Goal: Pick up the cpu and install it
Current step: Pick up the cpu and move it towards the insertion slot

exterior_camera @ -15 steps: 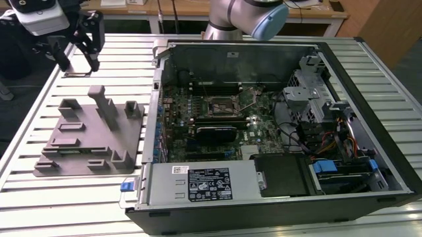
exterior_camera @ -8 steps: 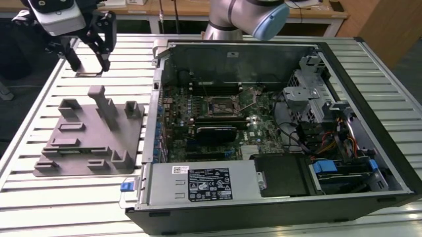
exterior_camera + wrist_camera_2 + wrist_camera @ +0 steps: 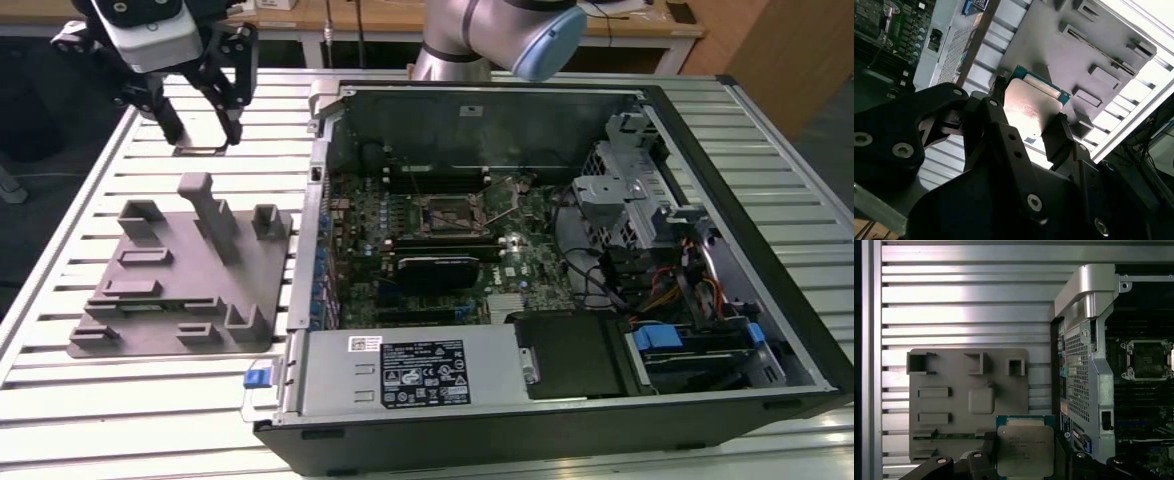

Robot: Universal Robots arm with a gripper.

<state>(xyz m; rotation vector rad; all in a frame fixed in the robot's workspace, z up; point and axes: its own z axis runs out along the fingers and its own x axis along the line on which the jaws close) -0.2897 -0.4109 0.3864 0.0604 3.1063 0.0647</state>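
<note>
The gripper [image 3: 1029, 107] is clamped on the cpu [image 3: 1025, 449], a finger on each of two opposite edges, holding it level in the air near the tray [image 3: 954, 405]. Beside the tray stands the open case [image 3: 1089, 370], and its socket [image 3: 1148, 360] lies farther inside.

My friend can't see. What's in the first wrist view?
The gripper holds the cpu, a shiny square chip, over a slatted metal table. A grey holder tray and an open computer case sit side by side on it.
</note>
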